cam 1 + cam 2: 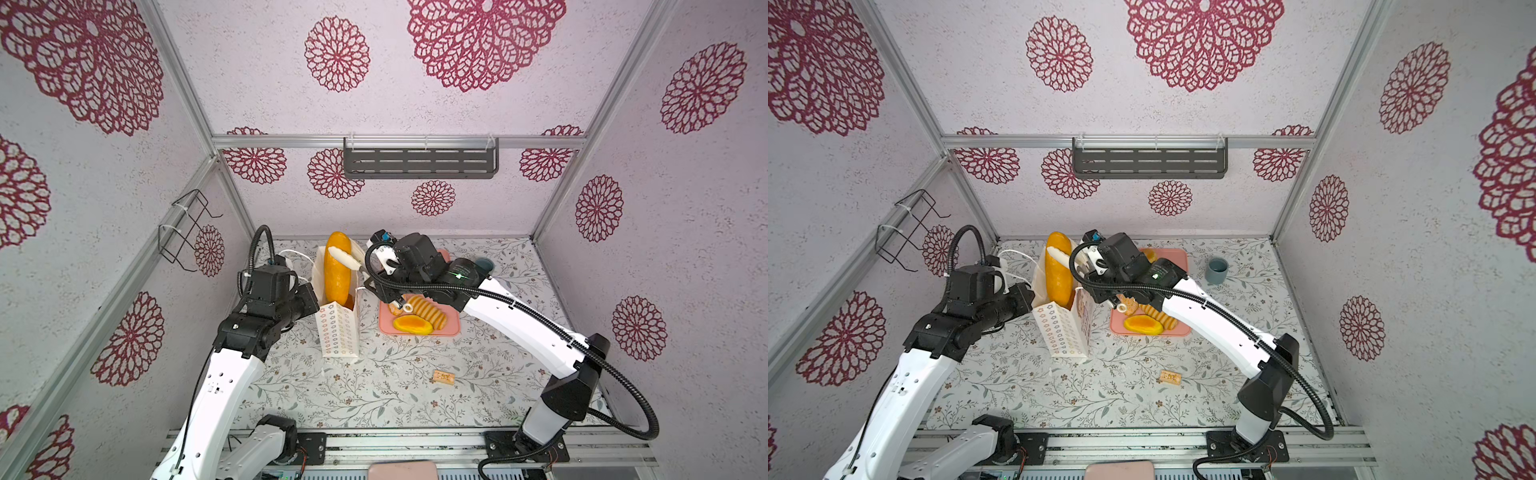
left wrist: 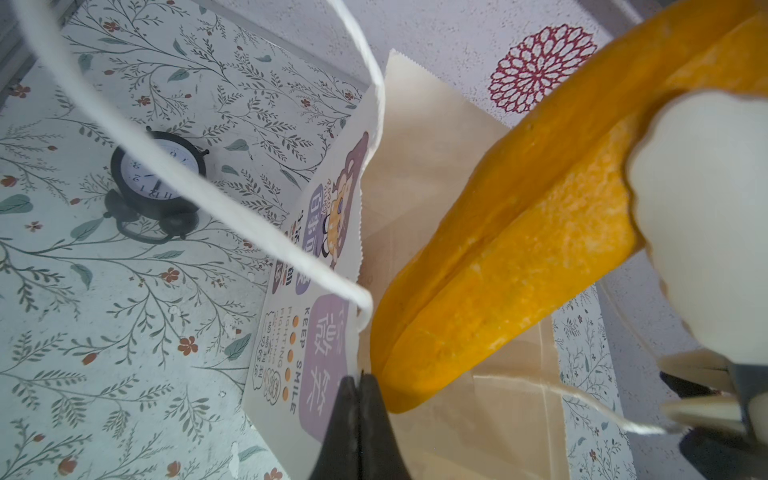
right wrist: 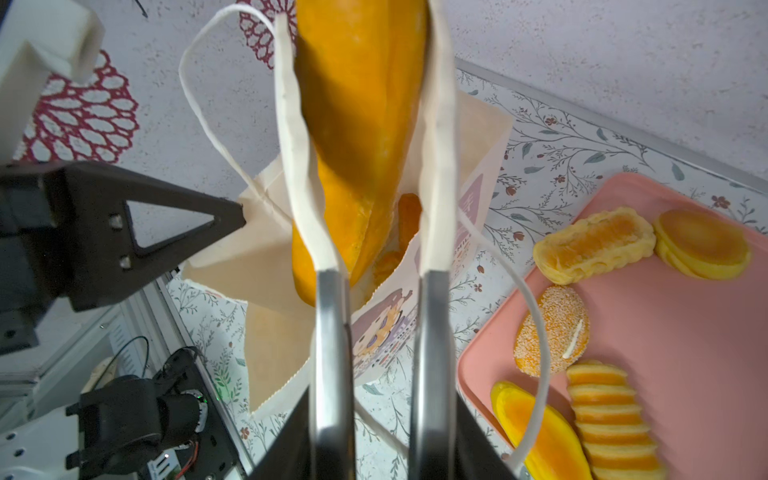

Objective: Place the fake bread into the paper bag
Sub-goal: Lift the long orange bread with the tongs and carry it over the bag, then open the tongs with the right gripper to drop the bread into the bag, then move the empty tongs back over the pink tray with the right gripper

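The paper bag (image 1: 338,332) (image 1: 1061,332) stands open left of the table's middle. A long orange loaf of fake bread (image 1: 336,274) (image 3: 357,124) stands in it, its upper half sticking out. My right gripper (image 1: 343,253) (image 3: 361,41) is open, and the white tips of the tongs in it lie along both sides of the loaf. My left gripper (image 2: 359,382) (image 1: 312,289) is shut on the bag's rim (image 2: 361,291). More bread (image 3: 409,216) shows inside the bag. Several pastries (image 3: 594,245) (image 1: 412,324) lie on the pink tray (image 3: 685,332).
The pink tray (image 1: 451,330) sits right of the bag, under my right arm. A grey cup (image 1: 1216,269) stands behind it. A small tan block (image 1: 443,376) lies near the front. A black clock (image 2: 158,178) sits left of the bag. A wire rack (image 1: 187,232) hangs on the left wall.
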